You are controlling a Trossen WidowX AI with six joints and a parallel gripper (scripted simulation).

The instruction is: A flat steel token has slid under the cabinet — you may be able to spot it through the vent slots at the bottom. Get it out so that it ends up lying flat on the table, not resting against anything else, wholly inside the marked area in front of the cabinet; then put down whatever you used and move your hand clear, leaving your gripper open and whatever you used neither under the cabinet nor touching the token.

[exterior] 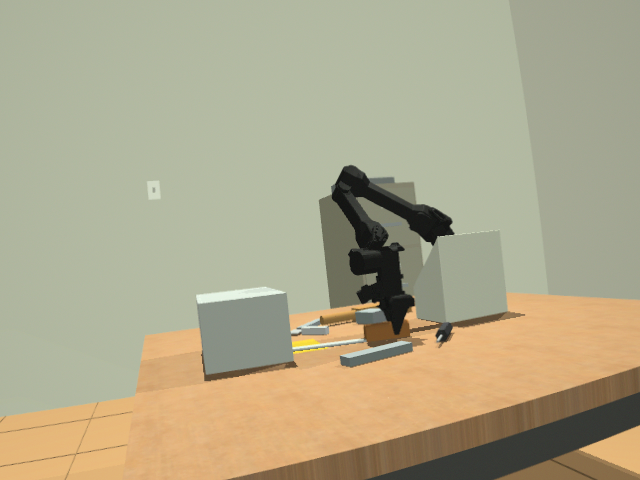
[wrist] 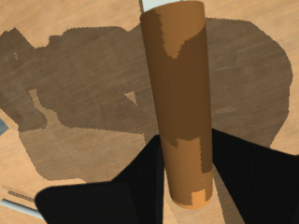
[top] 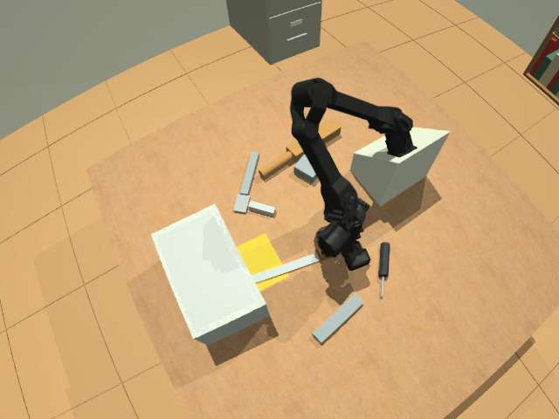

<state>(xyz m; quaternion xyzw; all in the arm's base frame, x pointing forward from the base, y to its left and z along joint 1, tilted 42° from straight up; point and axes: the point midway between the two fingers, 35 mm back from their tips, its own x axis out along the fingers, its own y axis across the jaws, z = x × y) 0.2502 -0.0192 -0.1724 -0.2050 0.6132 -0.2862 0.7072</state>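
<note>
The white cabinet (top: 207, 271) (exterior: 248, 333) stands at the left of the table. The yellow marked area (top: 261, 252) (exterior: 310, 344) lies against its front. My gripper (exterior: 397, 330) (wrist: 182, 136) is shut on the brown cylindrical handle (wrist: 179, 84) (exterior: 379, 331) of a tool with a long flat pale blade (top: 288, 267) (exterior: 330, 344). The blade runs low across the marked area, and its far end is hidden under the cabinet. The handle is held just above the table. The steel token is not visible in any view; the vent slots are not seen either.
A grey bar (top: 337, 319) (exterior: 376, 353) and a dark screwdriver (top: 383, 261) (exterior: 443, 331) lie near the gripper. A grey angled piece (top: 242, 202), a grey block (top: 306, 168) and a wooden tool (top: 277, 164) lie behind. A pale wedge-shaped block (top: 396, 175) (exterior: 470, 279) stands by the arm's base.
</note>
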